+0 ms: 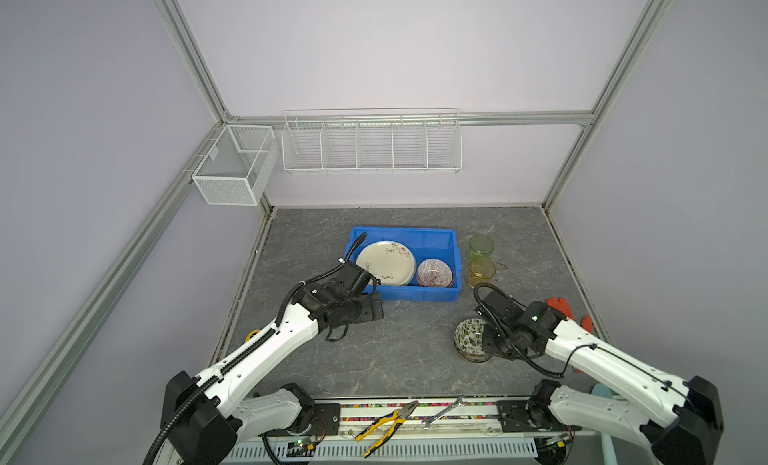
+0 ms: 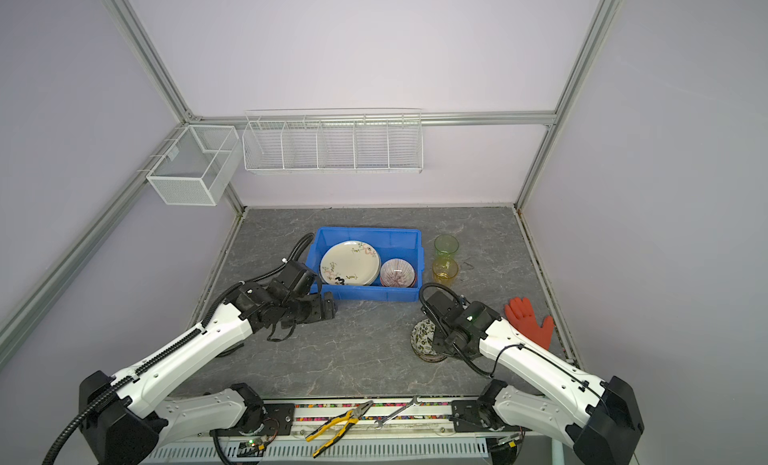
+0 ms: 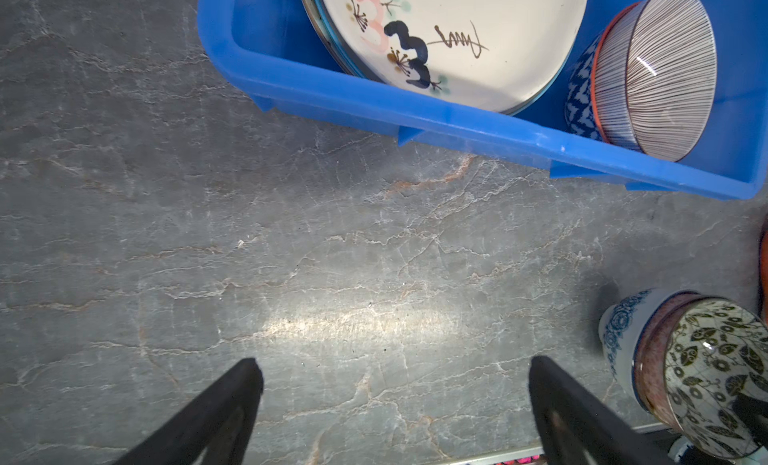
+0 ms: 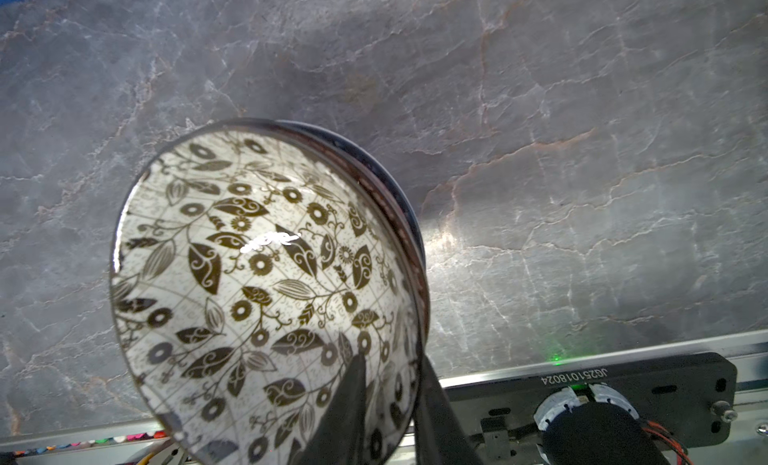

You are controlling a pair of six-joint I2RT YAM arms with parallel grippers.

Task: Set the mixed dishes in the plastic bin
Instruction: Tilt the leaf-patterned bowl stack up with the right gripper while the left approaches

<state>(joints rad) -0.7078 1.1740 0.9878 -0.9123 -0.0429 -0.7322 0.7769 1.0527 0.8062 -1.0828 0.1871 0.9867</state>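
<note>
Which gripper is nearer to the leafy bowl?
Right. The right gripper straddles the rim of the leafy bowl; the left gripper, open, is over bare table beside the blue bin, well apart.

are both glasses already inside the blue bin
No, the green glass and the amber glass both stand on the table, beside the blue bin and outside its wall.

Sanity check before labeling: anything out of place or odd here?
An orange glove lies at the right edge of the table, and it is not a dish. Pliers and wrench sit on the front rail. Right hand pinches the rim of the leafy bowl. Nothing looks spilled or broken.
</note>
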